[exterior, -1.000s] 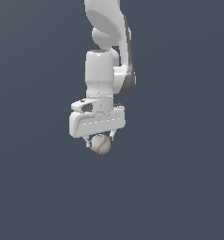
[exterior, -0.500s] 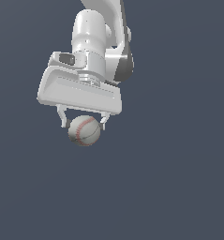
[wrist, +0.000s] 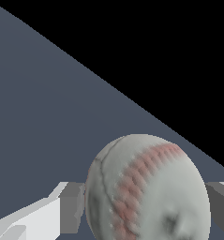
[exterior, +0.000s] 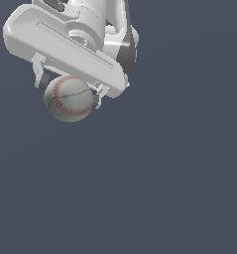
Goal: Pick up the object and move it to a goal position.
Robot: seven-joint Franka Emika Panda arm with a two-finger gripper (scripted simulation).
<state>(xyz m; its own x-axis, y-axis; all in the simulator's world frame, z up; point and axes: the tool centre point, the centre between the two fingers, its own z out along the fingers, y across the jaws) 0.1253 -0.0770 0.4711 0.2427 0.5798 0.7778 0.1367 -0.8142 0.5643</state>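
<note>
The arm [exterior: 90,30] carries its gripper [exterior: 69,89] high at the exterior view's upper left, fingers [wrist: 71,206] pinching the ball [exterior: 69,98] from both sides. The ball hangs directly below the palm, clear of any surface. No goal marker, brand or writing shows.

Plain slate-blue backdrop [exterior: 179,173], even flat light, black void [wrist: 179,47] beyond its edge
</note>
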